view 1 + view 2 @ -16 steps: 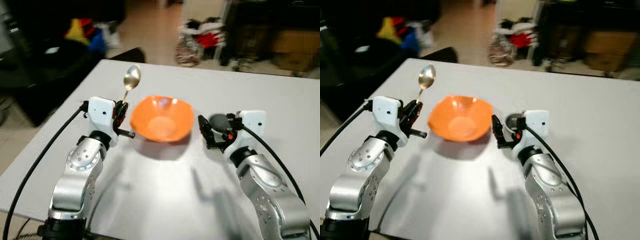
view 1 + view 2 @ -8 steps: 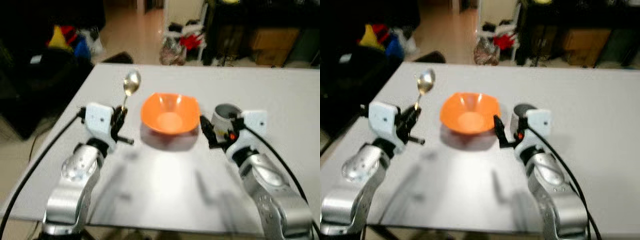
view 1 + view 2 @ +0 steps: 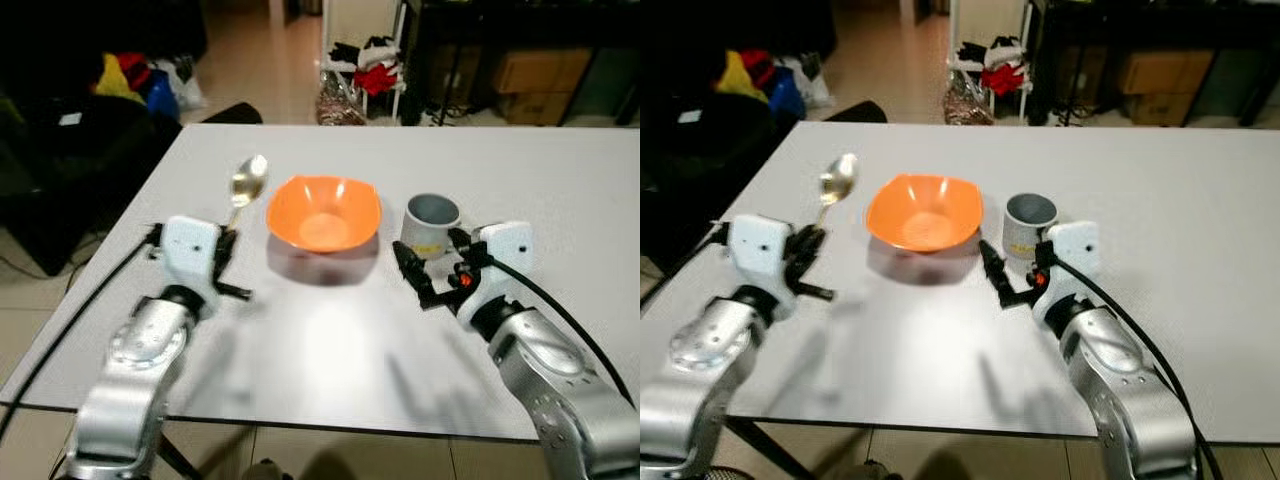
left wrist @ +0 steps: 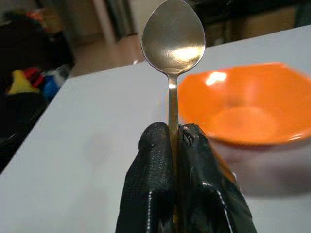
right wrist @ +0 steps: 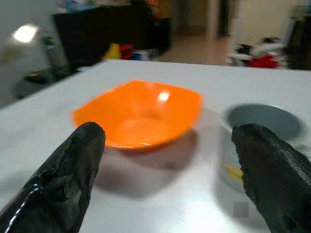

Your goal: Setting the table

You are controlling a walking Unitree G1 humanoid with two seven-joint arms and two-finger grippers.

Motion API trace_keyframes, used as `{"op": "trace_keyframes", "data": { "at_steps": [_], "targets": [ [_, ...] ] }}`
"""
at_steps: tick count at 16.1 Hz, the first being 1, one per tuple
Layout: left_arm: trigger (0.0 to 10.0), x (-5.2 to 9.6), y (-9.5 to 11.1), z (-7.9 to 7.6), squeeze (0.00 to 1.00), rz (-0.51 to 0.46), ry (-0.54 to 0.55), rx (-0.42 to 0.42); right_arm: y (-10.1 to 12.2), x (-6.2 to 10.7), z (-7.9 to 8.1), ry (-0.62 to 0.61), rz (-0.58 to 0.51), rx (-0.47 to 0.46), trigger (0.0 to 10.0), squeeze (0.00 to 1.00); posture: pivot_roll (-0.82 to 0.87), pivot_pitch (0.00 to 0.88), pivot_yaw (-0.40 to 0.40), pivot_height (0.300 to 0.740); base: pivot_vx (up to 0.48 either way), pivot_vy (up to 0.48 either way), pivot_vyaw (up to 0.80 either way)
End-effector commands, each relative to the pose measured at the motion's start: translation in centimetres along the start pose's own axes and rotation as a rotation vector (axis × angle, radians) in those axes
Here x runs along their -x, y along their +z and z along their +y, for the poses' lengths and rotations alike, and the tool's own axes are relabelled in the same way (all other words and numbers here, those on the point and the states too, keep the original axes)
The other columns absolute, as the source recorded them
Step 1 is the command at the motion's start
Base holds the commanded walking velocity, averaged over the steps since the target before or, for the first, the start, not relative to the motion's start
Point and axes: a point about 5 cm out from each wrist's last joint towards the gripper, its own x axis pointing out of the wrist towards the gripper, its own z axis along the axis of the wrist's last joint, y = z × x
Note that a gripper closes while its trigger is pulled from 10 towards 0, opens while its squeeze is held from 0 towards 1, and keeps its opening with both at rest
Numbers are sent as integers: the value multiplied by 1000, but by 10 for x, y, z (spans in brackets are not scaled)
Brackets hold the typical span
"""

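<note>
Left eye view had a wide white desk [image 3: 560, 170] with both silver arms reaching over its near edge. Beyond the desk lay tan floor with bags and clutter [image 3: 365, 80], dark furniture at the far left. An orange bowl [image 3: 323, 213] sat upright near the desk's middle, between the two claws. A grey cup [image 3: 432, 224] stood just beside the bowl on the robot's right, apart from it. Right claw [image 3: 415, 275] hovered low near the cup, on its near side; in the right wrist view its two black fingers [image 5: 68, 179] were spread wide, released, with bowl and cup seen between them. Left claw [image 3: 226, 250] was clenched on the handle of a metal spoon [image 3: 244, 184], fingers pinched tight together in the left wrist view. Spoon pointed away from the robot, its head raised, just left of the bowl.
</note>
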Motion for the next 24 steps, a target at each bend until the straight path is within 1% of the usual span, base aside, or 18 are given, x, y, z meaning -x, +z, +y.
{"op": "trace_keyframes", "data": {
  "at_steps": [1,2,3,4,5,7,8,9,10,11,13,14,18,19,24],
  "targets": [
    [10000,1,1,6,0,20,19,-11,3,1,12,103,10,-7,10000,0,143,0,38,727,0,0,0],
    [10000,1,0,7,0,33,16,-17,3,2,14,125,18,-1,10000,0,143,0,39,727,0,0,0],
    [10000,3,-4,7,0,83,-2,-21,1,7,19,214,63,30,10000,0,144,0,41,727,0,0,0],
    [10000,4,-7,6,0,98,-23,-24,0,9,20,244,79,46,10000,0,144,0,40,727,0,0,0],
    [10000,7,-15,-1,0,149,-90,-29,-1,14,24,311,114,76,10000,0,144,0,41,727,0,0,0],
    [10000,11,-29,-10,0,222,-149,-19,-4,19,28,380,152,92,10000,0,147,0,40,727,0,0,0],
    [10000,12,-41,-17,0,267,-203,-22,-7,22,31,419,183,103,10000,0,150,0,38,727,0,0,0],
    [10000,13,-48,-18,0,294,-216,-28,-10,25,33,449,209,112,10000,0,146,0,39,727,0,0,0],
    [10000,13,-55,-16,0,328,-200,-31,-12,28,35,482,238,124,10000,0,144,0,43,727,0,0,0],
    [10000,11,-61,-12,0,355,-163,-61,-14,32,36,513,264,127,10000,0,142,0,44,727,0,0,0],
    [10000,10,-66,-6,0,374,-118,-33,-15,37,37,531,282,133,10000,0,137,0,48,727,0,0,0],
    [10000,8,-68,-4,0,378,-100,-35,-15,38,36,533,285,134,10000,0,137,0,48,727,0,0,0],
    [10000,-8,-77,0,0,356,-49,-19,-18,42,36,557,324,147,10000,0,128,0,38,727,0,0,0],
    [10000,-10,-78,1,0,357,-41,-15,-18,43,36,564,332,151,10000,0,125,0,38,727,0,0,0],
    [10000,-13,-82,0,0,358,-50,-25,-19,44,36,574,343,150,10000,0,125,0,42,727,0,0,0]
  ]
}}
